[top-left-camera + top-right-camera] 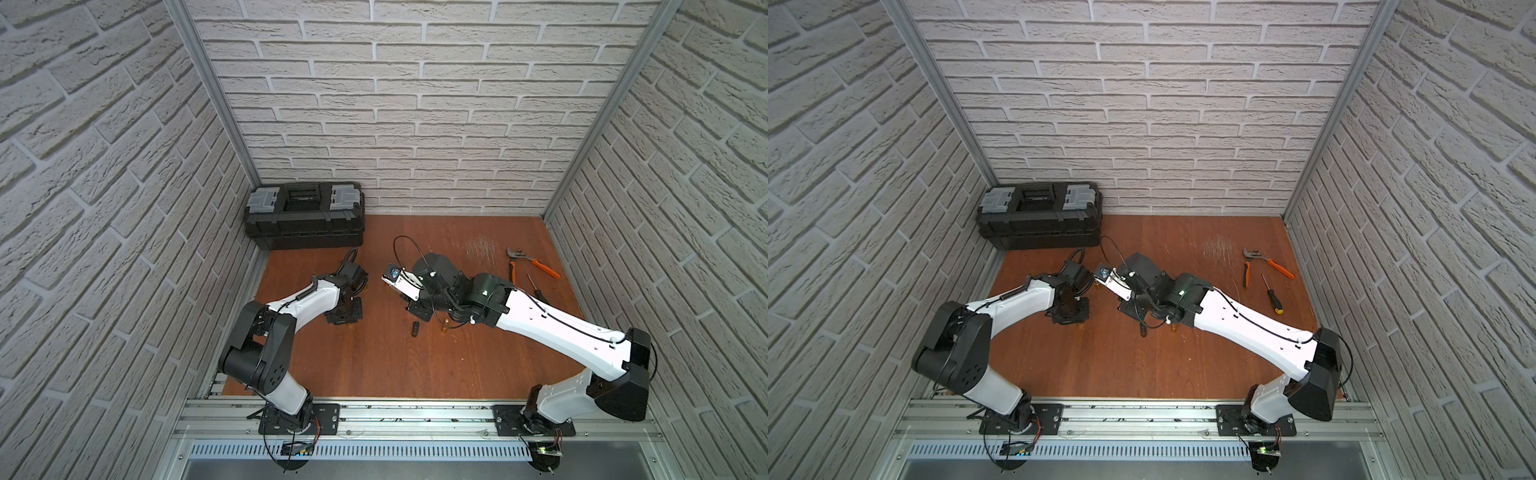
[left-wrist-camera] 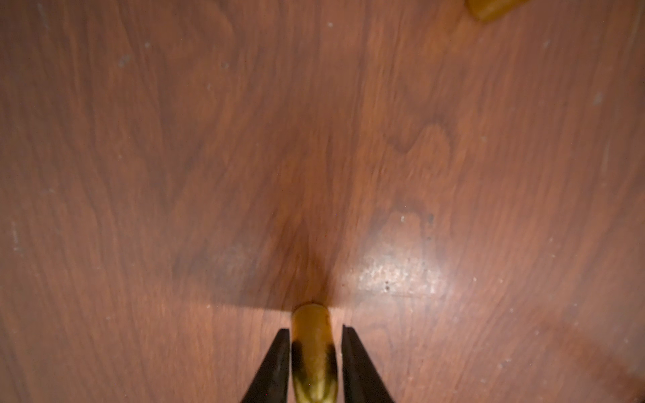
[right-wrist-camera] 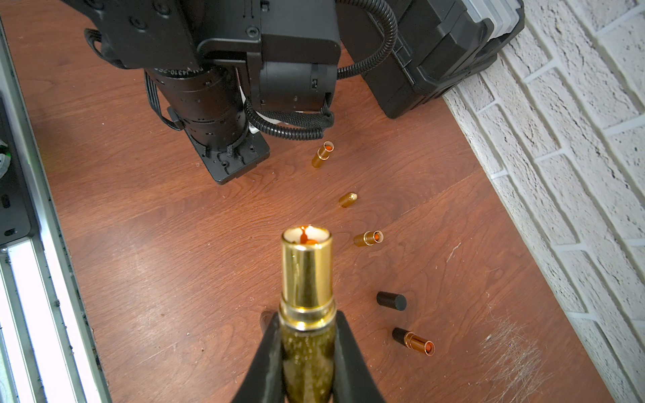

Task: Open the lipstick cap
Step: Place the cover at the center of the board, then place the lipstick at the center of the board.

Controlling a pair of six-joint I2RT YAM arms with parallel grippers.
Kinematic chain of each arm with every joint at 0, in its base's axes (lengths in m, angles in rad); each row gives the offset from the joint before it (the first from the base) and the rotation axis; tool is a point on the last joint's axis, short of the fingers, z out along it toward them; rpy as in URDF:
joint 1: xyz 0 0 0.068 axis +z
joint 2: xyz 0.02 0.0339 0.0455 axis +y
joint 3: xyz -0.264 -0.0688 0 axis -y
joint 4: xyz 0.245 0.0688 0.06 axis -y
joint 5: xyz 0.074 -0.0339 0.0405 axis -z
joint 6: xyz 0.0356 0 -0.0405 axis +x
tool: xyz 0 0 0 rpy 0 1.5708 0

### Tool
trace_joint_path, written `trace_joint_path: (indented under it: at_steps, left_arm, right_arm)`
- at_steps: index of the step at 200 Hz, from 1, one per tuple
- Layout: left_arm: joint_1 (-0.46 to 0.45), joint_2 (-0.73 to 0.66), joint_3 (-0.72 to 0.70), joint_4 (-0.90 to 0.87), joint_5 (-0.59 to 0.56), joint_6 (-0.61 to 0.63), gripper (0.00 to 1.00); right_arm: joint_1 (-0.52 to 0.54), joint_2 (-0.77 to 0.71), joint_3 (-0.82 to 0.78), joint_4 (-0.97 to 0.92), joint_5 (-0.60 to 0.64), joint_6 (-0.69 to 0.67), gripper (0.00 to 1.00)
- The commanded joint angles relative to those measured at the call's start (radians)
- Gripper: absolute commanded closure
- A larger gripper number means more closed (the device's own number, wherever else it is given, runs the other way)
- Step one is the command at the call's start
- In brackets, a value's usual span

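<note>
1. Red-brown wood seen across the whole tabletop, walled on three sides by pale brick pattern, with pale scratches toward the far right.
2. Found the left arm and the right arm both reaching inward, wrists near each other around mid-tabletop.
3. Noted a black toolbox, lid down, in the far left corner against the back wall.
4. Spotted orange-handled pliers lying at the far right, handles splayed, and a screwdriver just nearer than them.
5. Caught the right pincer clamped on the glittery olive base of the lipstick, held clear above the wood. Saw its gold inner tube bare and uncapped, with orange-red stick down inside the mouth.
6. Saw the left pincer with fingers slightly apart, a thin gap on either side of the amber-gold cap between them. Made out the far end of it down at the wood, meeting its own shadow.
7. Counted loose pieces lying on the tabletop in the right wrist view: an uncapped black-based tube, a black cap near it, an open gold tube, a loose gold cap, and a second open gold tube near the left arm's wrist.
</note>
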Motion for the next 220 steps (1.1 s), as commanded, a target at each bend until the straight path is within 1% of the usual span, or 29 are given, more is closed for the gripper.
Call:
trace_joint_path:
  at_steps: [1, 42, 62, 78, 95, 116, 140, 181, 198, 220]
  left_arm:
    - [-0.004, -0.017, -0.005, -0.012, -0.004, -0.010, 0.67]
    - [-0.002, -0.091, 0.048, -0.098, -0.022, -0.006, 0.58]
    - [0.022, -0.168, 0.092, -0.149, 0.013, -0.013, 0.53]
    - [0.066, -0.237, 0.125, -0.167, 0.109, -0.024, 0.49]
    - [0.125, -0.304, 0.151, -0.165, 0.264, -0.035, 0.45]
    - [0.184, -0.358, 0.170, -0.143, 0.486, -0.054, 0.45]
    - [0.218, -0.408, 0.183, -0.111, 0.667, -0.090, 0.44]
    - [0.221, -0.454, 0.181, -0.020, 0.835, -0.164, 0.41]
    - [0.217, -0.463, 0.173, 0.008, 0.865, -0.177, 0.41]
    - [0.205, -0.461, 0.170, 0.004, 0.877, -0.168, 0.41]
  right_arm:
    - [0.004, -0.006, 0.010, 0.000, 0.003, 0.009, 0.95]
    - [0.006, -0.001, 0.015, -0.001, -0.003, 0.009, 0.95]
    - [0.005, 0.000, 0.011, 0.003, -0.014, 0.013, 0.95]
    - [0.006, 0.006, 0.007, 0.010, -0.026, 0.017, 0.94]
    - [0.007, 0.016, 0.007, 0.018, -0.035, 0.021, 0.95]
    - [0.007, 0.029, 0.005, 0.039, -0.048, 0.024, 0.95]
    - [0.008, 0.053, 0.021, 0.053, -0.060, 0.029, 0.94]
    - [0.012, 0.087, 0.042, 0.076, -0.089, 0.033, 0.94]
    - [0.013, 0.101, 0.051, 0.079, -0.088, 0.031, 0.94]
    - [0.013, 0.110, 0.055, 0.088, -0.092, 0.026, 0.94]
